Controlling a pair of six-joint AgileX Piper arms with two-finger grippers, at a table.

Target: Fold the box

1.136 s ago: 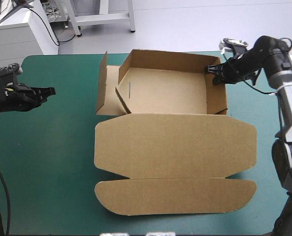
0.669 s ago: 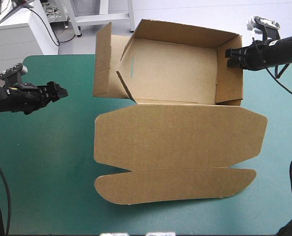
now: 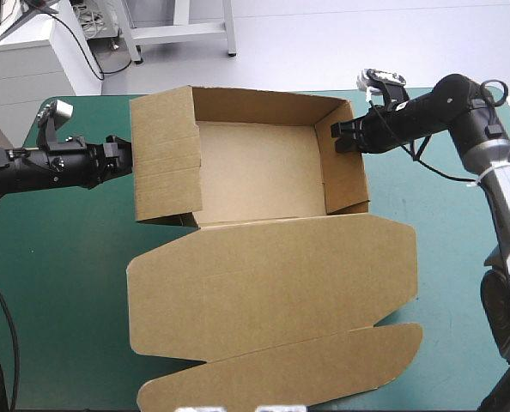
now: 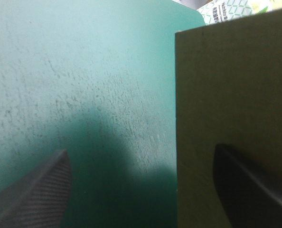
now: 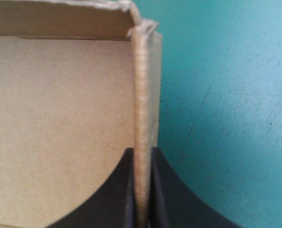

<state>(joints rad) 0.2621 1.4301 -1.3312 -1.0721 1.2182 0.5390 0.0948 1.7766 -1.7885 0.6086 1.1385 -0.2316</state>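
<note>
— Where's the box [image 3: 255,176], and which step?

— Far middle of the tabletop [image 3: 62,275], lid [image 3: 272,283] flat, and I'm raising the side walls. My right jaws pinch the right wall [image 3: 348,172]. My left jaws, earlier well apart, stand open at the left flap [image 3: 163,154]. Next, I judge: grip it and fold it inward.

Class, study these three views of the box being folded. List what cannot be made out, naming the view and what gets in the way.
High view: the left tool's fingertips, hidden behind the box's raised left flap.
Left wrist view: whether the finger in front of that flap touches it; shadow hides the contact.
Right wrist view: how deep the side wall sits in the right tool; its fingers cover it.
</note>
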